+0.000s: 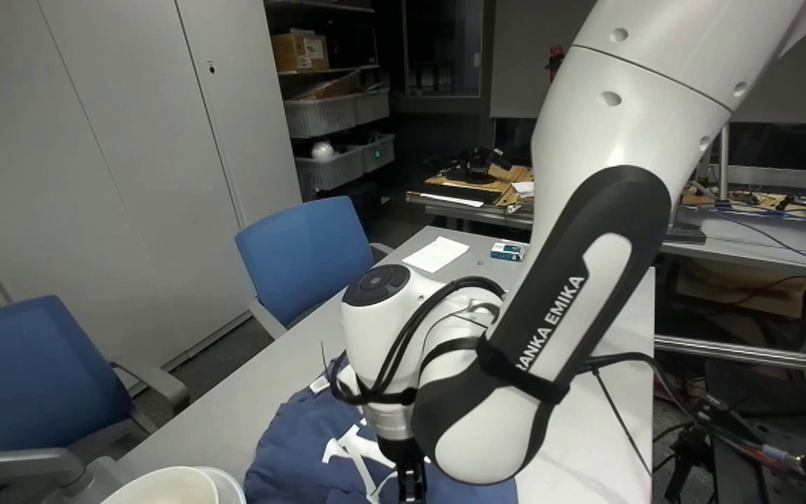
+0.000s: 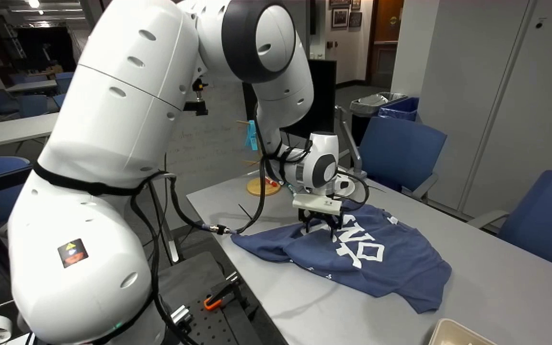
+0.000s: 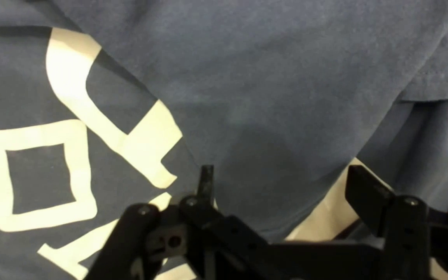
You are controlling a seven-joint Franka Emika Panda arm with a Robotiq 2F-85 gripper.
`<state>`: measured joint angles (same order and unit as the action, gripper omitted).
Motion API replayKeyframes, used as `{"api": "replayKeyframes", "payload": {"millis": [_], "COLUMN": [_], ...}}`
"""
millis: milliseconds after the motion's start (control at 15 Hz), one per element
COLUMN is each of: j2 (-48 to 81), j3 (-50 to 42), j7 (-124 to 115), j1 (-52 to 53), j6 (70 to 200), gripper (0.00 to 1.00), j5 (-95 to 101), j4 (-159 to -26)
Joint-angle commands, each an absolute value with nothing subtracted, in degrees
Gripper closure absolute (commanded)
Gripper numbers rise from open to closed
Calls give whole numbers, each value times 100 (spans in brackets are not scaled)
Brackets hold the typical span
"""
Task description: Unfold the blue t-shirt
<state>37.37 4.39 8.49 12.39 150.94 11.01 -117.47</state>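
Observation:
The blue t-shirt (image 2: 400, 258) lies rumpled on the table, with white letters up; it also shows in an exterior view (image 1: 298, 441). One end narrows to a bunched tip at the table's edge; a sleeve spreads at the opposite end. In the wrist view, a plain flap of the t-shirt (image 3: 270, 77) lies folded over part of the lettering. My gripper (image 2: 320, 231) points down over the shirt's middle. In the wrist view the gripper (image 3: 280, 171) is open, its fingers wide apart with cloth below them. Whether the fingertips touch the cloth, I cannot tell.
A round wooden board (image 2: 262, 187) with markers lies by the table's far edge. White bowls (image 1: 165, 486) stand beside the shirt. A beige tub (image 2: 453, 333) is at the near edge. Paper (image 1: 436, 253) and a small box (image 1: 508, 251) lie farther along. Blue chairs (image 1: 305, 255) line one side.

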Motion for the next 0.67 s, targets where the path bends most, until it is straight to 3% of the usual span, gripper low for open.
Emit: {"api": "replayKeyframes", "payload": {"millis": [0, 133, 200, 600], "j2": [3943, 3996, 4019, 4116], "j3": [340, 336, 332, 270], "j7": [533, 473, 439, 262], "j1": [1408, 1440, 1454, 1495], "j6": [15052, 15048, 15048, 15014], "gripper": [16, 30, 45, 91], "j5": [1256, 1251, 1245, 1218], "j4": [-11496, -11438, -11409, -11307]}}
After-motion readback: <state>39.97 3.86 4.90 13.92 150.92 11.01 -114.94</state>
